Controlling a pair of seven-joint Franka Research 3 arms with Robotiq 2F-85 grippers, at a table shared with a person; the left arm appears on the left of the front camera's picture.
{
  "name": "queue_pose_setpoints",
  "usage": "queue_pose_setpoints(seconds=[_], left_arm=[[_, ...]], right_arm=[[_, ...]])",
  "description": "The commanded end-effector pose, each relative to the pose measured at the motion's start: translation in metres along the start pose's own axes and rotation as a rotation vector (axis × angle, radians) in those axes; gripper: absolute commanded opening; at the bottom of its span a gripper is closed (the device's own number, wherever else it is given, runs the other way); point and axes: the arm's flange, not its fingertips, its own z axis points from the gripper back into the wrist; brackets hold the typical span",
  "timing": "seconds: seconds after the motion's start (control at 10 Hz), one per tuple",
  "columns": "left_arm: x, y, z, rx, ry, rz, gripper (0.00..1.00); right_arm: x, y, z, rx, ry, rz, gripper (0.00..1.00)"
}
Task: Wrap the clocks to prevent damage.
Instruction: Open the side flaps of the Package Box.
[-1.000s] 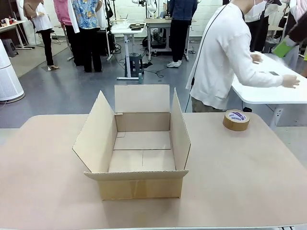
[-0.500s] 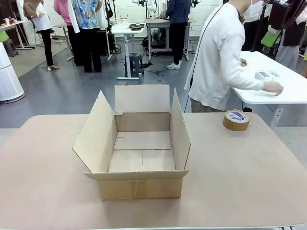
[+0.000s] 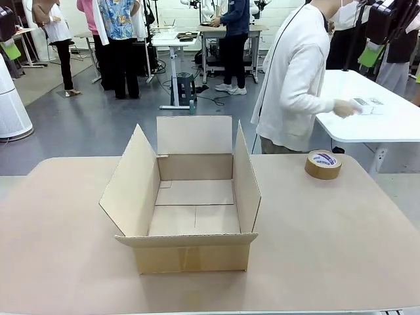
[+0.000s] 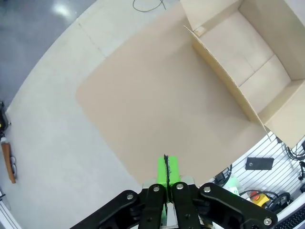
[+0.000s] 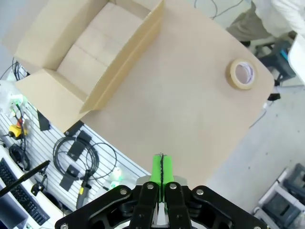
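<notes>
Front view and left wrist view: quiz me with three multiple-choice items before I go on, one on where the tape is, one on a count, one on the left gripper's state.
1. The packing tape roll lies:
A) in a person's hand
B) on the table, to the right of the cardboard box
C) on the floor

2. Tape rolls on that table:
A) one
B) two
C) three

3. The left gripper is:
A) wide open
B) shut on the tape
C) shut, holding nothing

Answers:
1 B: the roll rests flat on the tabletop near the far right edge, apart from the box.
2 A: a single brown roll sits there.
3 C: its green pads meet with nothing between them.
</notes>
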Motion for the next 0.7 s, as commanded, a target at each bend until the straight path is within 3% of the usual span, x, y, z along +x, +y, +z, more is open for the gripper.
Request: queue_pose_setpoints(seconds=[0.0, 0.1, 0.3, 0.6], left_arm=[[-0.002, 0.001, 0.005, -0.016, 0.002, -0.019, 0.00], [0.000, 0.000, 0.000, 0.000, 0.000, 0.000, 0.00], [0.023, -0.054, -0.017, 0.055, 0.005, 0.075, 0.00], [0.049, -0.113, -0.053, 0.045, 0.020, 0.286, 0.00]], right_arm=[[-0.001, -0.001, 0.001, 0.010, -0.009, 0.011, 0.00], [0.000, 0.000, 0.000, 0.000, 0.000, 0.000, 0.01], [0.033, 0.075, -0.020, -0.003, 0.041, 0.024, 0.01], [0.073, 0.126, -0.083, 0.010, 0.087, -0.197, 0.01]])
